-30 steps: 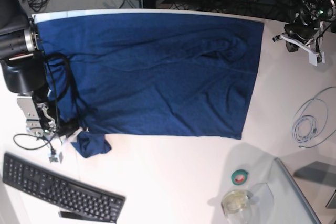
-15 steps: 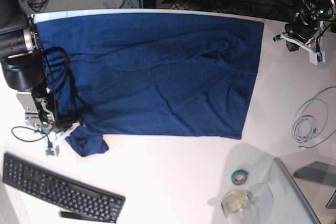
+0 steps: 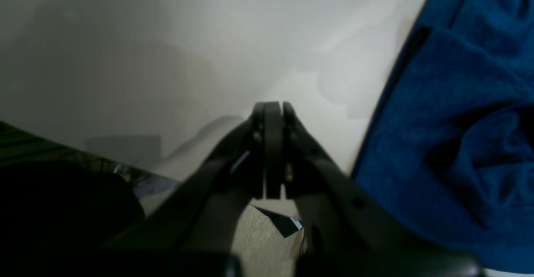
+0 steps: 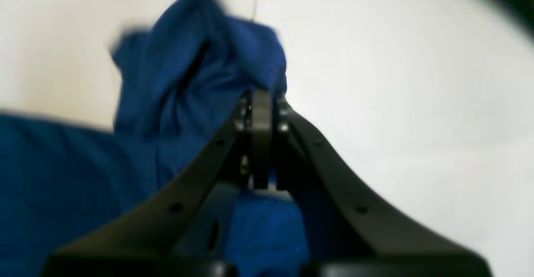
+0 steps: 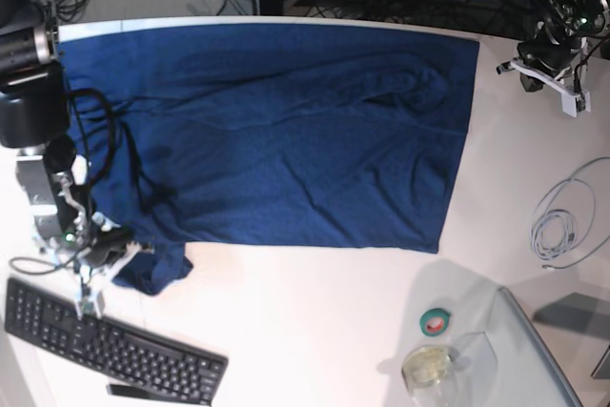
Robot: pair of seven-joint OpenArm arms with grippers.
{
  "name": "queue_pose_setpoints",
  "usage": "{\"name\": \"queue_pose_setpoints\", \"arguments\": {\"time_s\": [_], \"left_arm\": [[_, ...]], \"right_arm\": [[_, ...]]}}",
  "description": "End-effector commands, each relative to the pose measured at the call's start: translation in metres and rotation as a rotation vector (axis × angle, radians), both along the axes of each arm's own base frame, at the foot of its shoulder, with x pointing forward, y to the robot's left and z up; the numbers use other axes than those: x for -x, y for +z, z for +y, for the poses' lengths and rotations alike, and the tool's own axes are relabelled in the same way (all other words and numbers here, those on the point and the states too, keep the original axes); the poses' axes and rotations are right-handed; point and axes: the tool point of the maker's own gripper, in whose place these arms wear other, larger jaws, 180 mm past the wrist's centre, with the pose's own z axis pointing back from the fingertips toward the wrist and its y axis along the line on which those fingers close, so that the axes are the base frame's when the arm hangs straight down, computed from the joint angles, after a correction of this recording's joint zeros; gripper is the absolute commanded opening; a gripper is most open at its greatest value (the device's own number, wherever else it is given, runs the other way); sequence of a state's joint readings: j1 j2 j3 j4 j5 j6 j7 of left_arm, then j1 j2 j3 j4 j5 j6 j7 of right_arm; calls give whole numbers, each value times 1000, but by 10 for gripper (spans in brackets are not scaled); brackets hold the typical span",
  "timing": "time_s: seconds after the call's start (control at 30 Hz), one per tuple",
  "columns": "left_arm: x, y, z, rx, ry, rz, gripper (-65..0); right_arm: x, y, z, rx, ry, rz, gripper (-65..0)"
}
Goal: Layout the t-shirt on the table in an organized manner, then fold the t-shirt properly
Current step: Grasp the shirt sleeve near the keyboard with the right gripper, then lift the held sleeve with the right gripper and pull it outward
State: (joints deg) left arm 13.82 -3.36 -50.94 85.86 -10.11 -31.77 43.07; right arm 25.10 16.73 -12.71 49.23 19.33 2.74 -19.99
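Note:
The dark navy t-shirt [image 5: 286, 131] lies spread across the far half of the white table [image 5: 315, 321], with one sleeve [image 5: 157, 269] bunched at its front left corner. My right gripper [image 5: 129, 247] is at that sleeve. In the right wrist view its fingers [image 4: 260, 101] are shut with the raised, crumpled sleeve fabric [image 4: 187, 81] at their tips. My left gripper [image 5: 532, 78] hovers at the far right, just off the shirt's corner. In the left wrist view it [image 3: 269, 110] is shut on nothing, above bare table [image 3: 208, 39], with the shirt's edge [image 3: 459, 122] to its right.
A black keyboard [image 5: 105, 345] lies at the front left, close to the right arm. A green tape roll [image 5: 437, 321] and a clear cup [image 5: 429, 366] sit at the front right beside a grey glassy panel [image 5: 543, 350]. A coiled white cable [image 5: 562, 221] lies at the right edge.
My right gripper has closed at the sleeve and risen a little; the sleeve shifted slightly with it. The left arm has not moved.

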Motion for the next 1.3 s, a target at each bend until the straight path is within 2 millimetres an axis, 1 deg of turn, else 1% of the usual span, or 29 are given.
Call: {"name": "queue_pose_setpoints", "arguments": {"time_s": [0.0, 0.03, 0.1, 0.17, 0.23, 0.27, 0.3, 0.37, 0.4, 0.43, 0.5, 0.53, 0.57, 0.6, 0.7, 0.77, 0.93, 1.03, 1.1, 1.2, 1.27], "left_arm": [[-7, 12, 8, -30, -8, -33, -650], [-7, 12, 8, -30, -10, -33, -650], [-7, 12, 8, -30, -10, -33, -650], [-7, 12, 8, -30, -10, -33, -650], [-8, 12, 8, -30, -10, -34, -650], [-8, 12, 8, -30, -10, -34, -650], [-9, 12, 8, -30, -10, -36, -650], [-9, 13, 8, -31, -9, -39, -650], [-10, 13, 8, -31, -9, -40, -650], [-10, 14, 9, -33, -9, -40, -650], [-11, 16, 12, -43, -13, -42, -650], [-12, 17, 13, -44, -14, -42, -650], [-12, 17, 13, -44, -14, -42, -650], [-12, 17, 13, -44, -14, -42, -650], [-13, 17, 12, -45, -15, -44, -650], [-14, 18, 12, -45, -16, -44, -650], [-14, 17, 12, -45, -17, -44, -650], [-13, 18, 13, -47, -16, -43, -650], [-11, 17, 14, -48, -12, -40, -650], [-8, 16, 14, -48, -12, -32, -650], [-7, 16, 15, -49, -10, -33, -650]], "right_arm": [[-17, 27, -9, 12, -4, -62, -650], [-18, 32, -11, 20, -3, -69, -650], [-22, 45, -7, 22, 11, -89, -650], [-25, 59, -14, 40, 17, -109, -650], [-28, 77, -16, 57, 28, -132, -650], [-30, 88, -20, 55, 18, -155, -650], [-28, 96, -29, 50, -5, -164, -650], [-26, 119, -47, 24, -67, -206, -650], [-25, 136, -56, 13, -95, -238, -650], [-22, 146, -64, 3, -121, -260, -650], [-17, 176, -81, -11, -172, -317, -650], [-14, 190, -92, -7, -196, -344, -650], [-10, 203, -104, 4, -216, -361, -650], [-7, 213, -111, 13, -228, -376, -650], [-4, 236, -122, 38, -238, -420, -650], [-4, 247, -127, 69, -230, -438, -650], [-12, 279, -132, 82, -232, -501, -650], [-15, 305, -144, 109, -244, -546, -650], [-18, 319, -146, 111, -248, -574, -650], [-20, 335, -148, 114, -253, -605, -650], [-19, 345, -156, 132, -262, -621, -650]]}}
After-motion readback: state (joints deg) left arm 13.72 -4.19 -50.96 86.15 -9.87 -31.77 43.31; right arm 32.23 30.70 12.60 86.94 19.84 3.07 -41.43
